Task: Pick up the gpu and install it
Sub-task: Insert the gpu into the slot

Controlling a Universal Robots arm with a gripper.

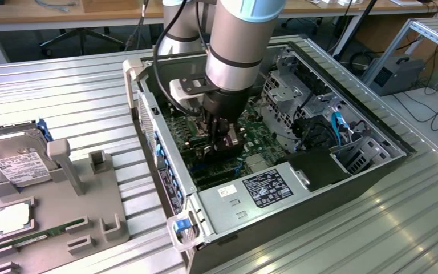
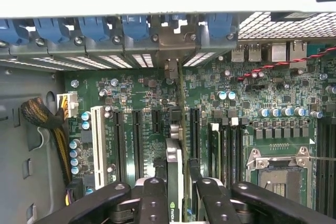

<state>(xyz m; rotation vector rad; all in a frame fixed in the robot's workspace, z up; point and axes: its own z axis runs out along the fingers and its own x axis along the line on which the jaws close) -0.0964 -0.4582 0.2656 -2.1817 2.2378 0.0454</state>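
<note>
I am deep inside the open computer case (image 1: pixel 303 188), its walls close on every side and the drive cage (image 1: pixel 291 94) just beside my arm. My gripper (image 2: pixel 177 192) pinches the gpu (image 2: pixel 175 174) edge-on between both fingers (image 2: pixel 152 198), above the motherboard (image 2: pixel 147 103) slots. In the exterior view my wrist hides most of the card. Its long axis runs toward the rear bracket openings (image 2: pixel 173 43), its thin edge facing up.
</note>
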